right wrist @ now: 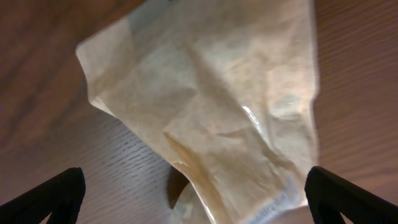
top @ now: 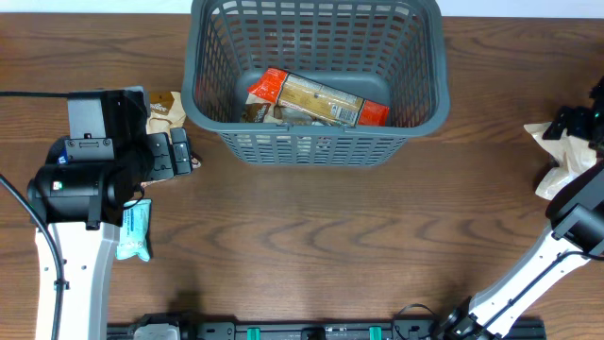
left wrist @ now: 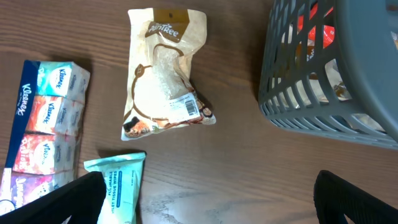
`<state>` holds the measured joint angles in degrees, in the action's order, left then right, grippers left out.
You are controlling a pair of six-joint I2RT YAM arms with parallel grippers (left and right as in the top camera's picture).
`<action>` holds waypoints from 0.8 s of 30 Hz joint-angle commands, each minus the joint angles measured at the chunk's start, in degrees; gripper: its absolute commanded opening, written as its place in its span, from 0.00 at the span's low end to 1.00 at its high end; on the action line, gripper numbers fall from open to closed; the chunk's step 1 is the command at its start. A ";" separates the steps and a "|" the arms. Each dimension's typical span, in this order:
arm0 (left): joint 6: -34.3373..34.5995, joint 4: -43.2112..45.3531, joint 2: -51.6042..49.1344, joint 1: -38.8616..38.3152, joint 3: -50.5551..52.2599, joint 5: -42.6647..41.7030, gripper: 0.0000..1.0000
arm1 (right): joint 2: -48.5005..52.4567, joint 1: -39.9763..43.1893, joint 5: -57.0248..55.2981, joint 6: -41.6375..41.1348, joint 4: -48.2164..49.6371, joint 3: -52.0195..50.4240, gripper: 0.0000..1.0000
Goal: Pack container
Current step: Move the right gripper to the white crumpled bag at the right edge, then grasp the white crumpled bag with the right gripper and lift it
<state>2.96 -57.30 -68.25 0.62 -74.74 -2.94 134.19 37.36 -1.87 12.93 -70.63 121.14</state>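
The dark grey lattice basket (top: 316, 142) stands at the back centre and holds an orange snack packet (top: 321, 99) and other wrappers; its corner shows in the left wrist view (left wrist: 323, 93). My left gripper (left wrist: 208, 199) is open above bare table, between a teal wipes pack (left wrist: 118, 186) and the basket. A beige snack bag (left wrist: 163, 74) lies flat ahead of it. My right gripper (right wrist: 196, 199) is open, its fingers either side of a crumpled tan paper bag (right wrist: 230, 112), which lies at the table's right edge (top: 562, 156).
A Kleenex tissue multipack (left wrist: 46, 124) lies left of the beige bag. The teal wipes pack also shows beside the left arm in the overhead view (top: 135, 229). A black rail runs along the table's front edge (top: 321, 331).
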 commanded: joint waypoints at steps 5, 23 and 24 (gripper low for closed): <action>-0.09 -0.24 0.04 -0.07 -0.98 0.59 0.99 | 0.48 0.11 -0.94 2.56 5.22 -8.61 0.99; -0.11 -0.50 0.04 -0.07 -0.98 0.59 0.99 | 0.48 0.04 2.29 1.22 14.73 -19.47 0.52; -0.11 -0.50 0.04 -0.07 -0.98 0.59 0.99 | 0.48 0.04 2.56 1.22 14.67 -19.47 0.51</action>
<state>2.96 -57.65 -68.25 0.62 -74.74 -2.94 132.57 37.41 -0.32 14.39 -55.66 103.85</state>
